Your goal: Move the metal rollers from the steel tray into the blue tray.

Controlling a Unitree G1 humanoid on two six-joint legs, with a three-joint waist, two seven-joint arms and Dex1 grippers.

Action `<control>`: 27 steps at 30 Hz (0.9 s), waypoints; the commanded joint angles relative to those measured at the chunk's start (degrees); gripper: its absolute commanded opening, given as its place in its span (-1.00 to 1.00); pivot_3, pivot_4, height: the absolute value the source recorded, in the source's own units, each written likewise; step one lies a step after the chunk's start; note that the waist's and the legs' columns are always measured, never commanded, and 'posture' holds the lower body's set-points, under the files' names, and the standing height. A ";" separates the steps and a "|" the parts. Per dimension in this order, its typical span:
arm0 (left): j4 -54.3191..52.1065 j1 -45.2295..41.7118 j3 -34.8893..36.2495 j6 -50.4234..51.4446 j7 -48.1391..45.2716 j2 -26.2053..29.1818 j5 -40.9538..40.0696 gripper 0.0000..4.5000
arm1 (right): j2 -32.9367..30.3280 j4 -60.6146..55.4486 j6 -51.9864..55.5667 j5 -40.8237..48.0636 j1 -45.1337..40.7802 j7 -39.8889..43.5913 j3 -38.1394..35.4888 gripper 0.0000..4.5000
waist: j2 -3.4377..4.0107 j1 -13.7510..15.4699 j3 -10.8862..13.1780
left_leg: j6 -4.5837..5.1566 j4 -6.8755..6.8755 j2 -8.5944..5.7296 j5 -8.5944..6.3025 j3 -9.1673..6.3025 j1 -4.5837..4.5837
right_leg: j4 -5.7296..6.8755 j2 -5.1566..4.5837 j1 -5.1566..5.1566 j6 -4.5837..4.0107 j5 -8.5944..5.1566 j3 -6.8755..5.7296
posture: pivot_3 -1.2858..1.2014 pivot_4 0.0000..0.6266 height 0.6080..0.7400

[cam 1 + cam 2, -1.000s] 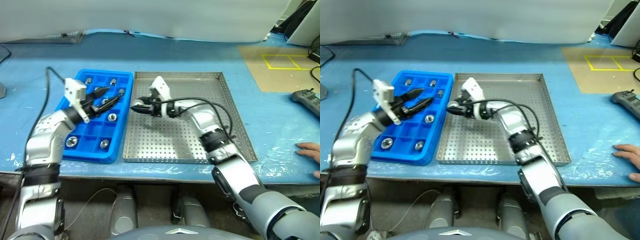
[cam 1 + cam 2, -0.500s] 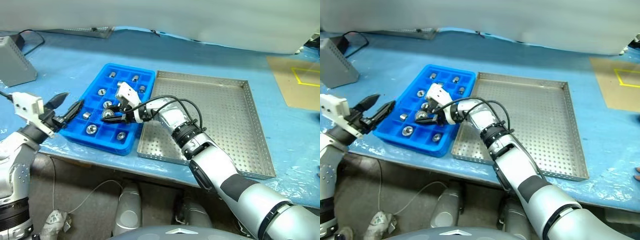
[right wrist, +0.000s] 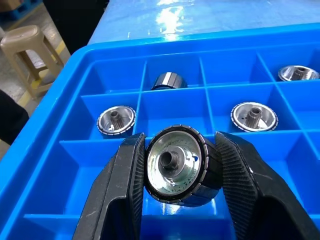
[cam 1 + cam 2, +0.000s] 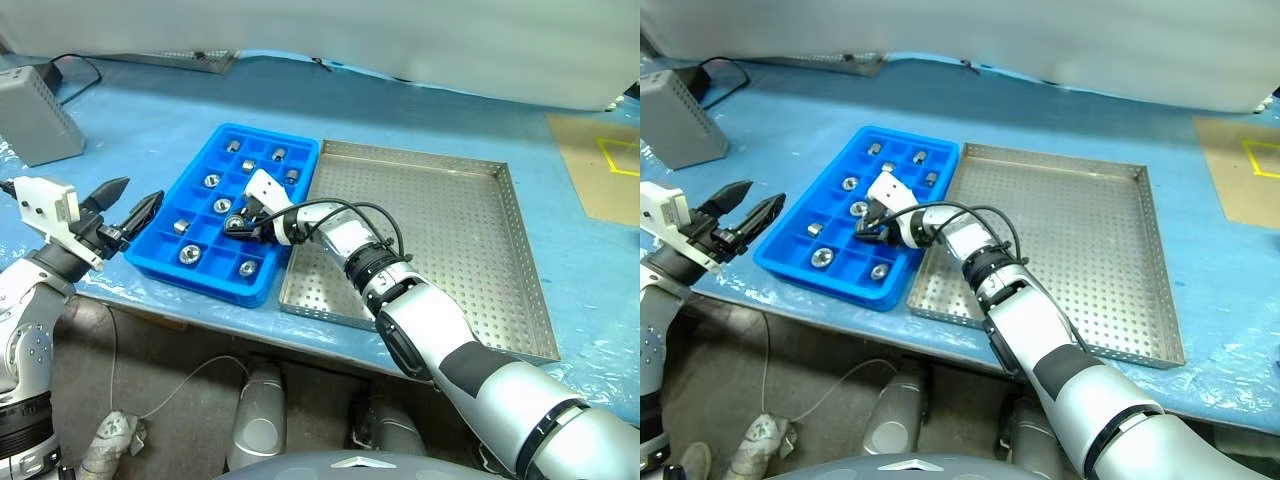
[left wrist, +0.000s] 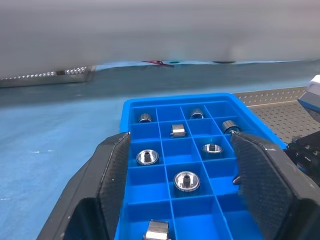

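— What's the bench like from where you stand?

— A blue-covered table [image 4: 150, 130], a grey box [image 4: 35, 120] at its far left corner. On it the blue tray [image 4: 200, 262] lies right beside the steel tray [image 4: 460, 240], their long edges touching or nearly so.

— And the right arm?

— It reaches across the near corner of the steel tray, and the right gripper [image 3: 176, 165] hangs over a middle compartment of the blue tray. Between its two fingers [image 3: 125, 175] sits one metal roller [image 3: 176, 167], flat face with the centre hole turned back toward the wrist, both pads against its rim. It is above the compartment floor, not lying on it.

— Other rollers?

— Beyond those fingertips several more metal rollers [image 3: 116, 121] lie in separate compartments, one to each: one off to one side of the gripped piece, another [image 3: 253, 116] to the other side, a third [image 3: 168, 80] farther on, tipped on its side. The perforated floor of the steel tray looks bare.

— The left arm?

— The left gripper [image 4: 127, 205] hovers off the outer edge of the blue tray, pointing at it, its jaws spread wide with nothing between them.
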 commanded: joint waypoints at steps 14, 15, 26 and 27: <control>16.97 -21.65 -16.24 0.75 -12.02 -2.88 -0.80 0.50 | -8.79 -19.92 5.08 5.61 9.06 -5.80 -11.55 0.84 | -0.03 -2.25 -0.01 | -0.17 0.25 0.00 0.12 0.10 0.02 | 0.24 -0.03 0.10 0.03 0.02 0.02 | 0.14 -0.52 1.00; 19.05 -23.46 -17.60 0.60 -13.51 -3.73 -0.56 0.50 | -10.62 -23.41 6.00 5.04 11.20 -6.58 -11.54 0.84 | -0.04 -2.85 -0.02 | -0.17 0.29 -0.01 0.12 0.12 0.02 | 0.23 -0.03 0.13 0.03 0.03 0.03 | 0.10 -0.52 1.00; 37.41 -34.80 -25.81 -9.64 -20.99 -15.56 6.04 0.50 | -22.61 -59.01 18.97 8.45 32.54 -15.22 -18.32 0.84 | -0.17 -11.14 -0.09 | -0.46 0.31 -0.10 0.34 0.27 -0.06 | -0.01 0.23 0.13 -0.30 0.27 0.05 | -0.13 -0.52 1.00; 38.17 -34.76 -26.04 -11.36 -20.53 -16.98 6.77 0.50 | -23.13 -61.12 18.52 8.35 34.28 -16.62 -19.30 0.84 | -0.17 -11.46 -0.09 | -0.45 0.29 -0.10 0.34 0.28 -0.06 | -0.04 0.24 0.14 -0.31 0.26 0.04 | -0.13 -0.52 1.00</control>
